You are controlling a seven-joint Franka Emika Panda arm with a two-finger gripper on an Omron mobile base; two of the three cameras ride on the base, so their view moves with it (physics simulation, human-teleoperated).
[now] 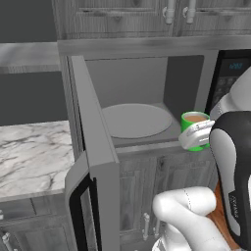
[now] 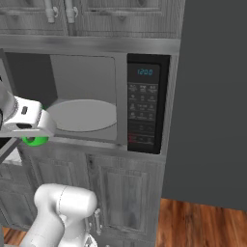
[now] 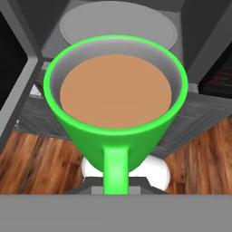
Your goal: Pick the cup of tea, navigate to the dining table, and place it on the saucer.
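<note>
The small bright green cylindrical cup of tea (image 3: 115,122) sits upright with its brown liquid level, white inner wall showing all round. In the hand view its handle points straight down toward the camera, so the cup sits right in front of the two-finger gripper (image 1: 196,136), and the gripper is clenched on the cup at the handle side. From the left base view the cup (image 1: 194,128) hangs in the air just off the near right corner of the open grey microwave (image 1: 147,78), clear of the microwave floor, with the white hand wrapping its near side. From the right base view a sliver of green (image 2: 35,140) peeks out beneath the white hand (image 2: 29,120), at the microwave's left front edge. Behind the cup lies the large flat grey round turntable (image 1: 136,120). The microwave's grey door (image 1: 95,162) swings wide open to the left. Further left is a white marble counter (image 1: 32,157) with grey veins. Below, grey wooden cabinets (image 2: 116,193) and a brown wooden floor (image 2: 202,226).
</note>
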